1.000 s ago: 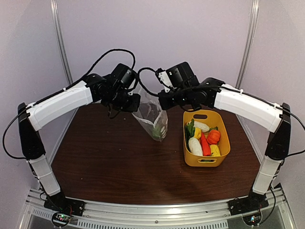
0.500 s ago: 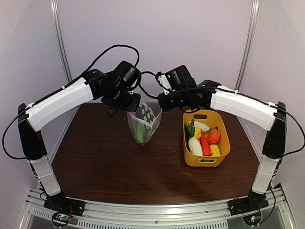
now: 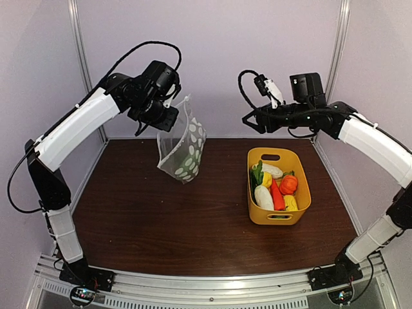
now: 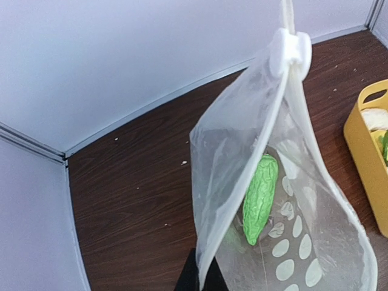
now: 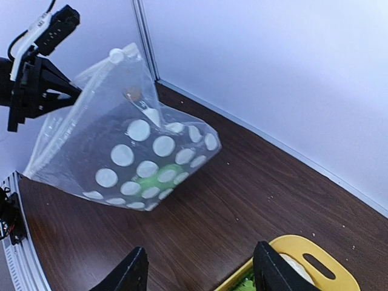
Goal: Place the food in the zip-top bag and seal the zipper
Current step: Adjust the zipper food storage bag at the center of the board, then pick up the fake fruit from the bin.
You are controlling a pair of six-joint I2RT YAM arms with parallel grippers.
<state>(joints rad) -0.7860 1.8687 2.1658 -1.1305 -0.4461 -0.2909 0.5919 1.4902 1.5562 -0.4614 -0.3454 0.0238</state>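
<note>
The right gripper [image 3: 252, 122] has let go of the bag [image 3: 183, 148] and swung away to the right. It was at the bag's mouth a second ago; now it hangs well apart from it, above the far end of the basket [image 3: 278, 217]. The left arm has lifted and carried the bag a little to the left.

The right gripper's jaws stand apart with nothing between them, as the right wrist view shows. The left gripper [image 3: 170, 119] is clamped on the bag's upper edge, so the bag hangs from that one hold over the far left of the table [image 3: 161, 219]. Whether its bottom touches the wood I cannot tell.

The bag sags below and to the right of the left gripper. One green piece [image 4: 260, 197] lies inside it, low down behind the dotted side. The white slider [image 4: 290, 51] sits on the zipper at its upper end, near the left gripper – whether that edge is sealed I cannot tell.

The rest of the food [image 3: 273, 187] – white, green, red, orange and yellow pieces – lies in the basket at the right of the table, well apart from the bag.
</note>
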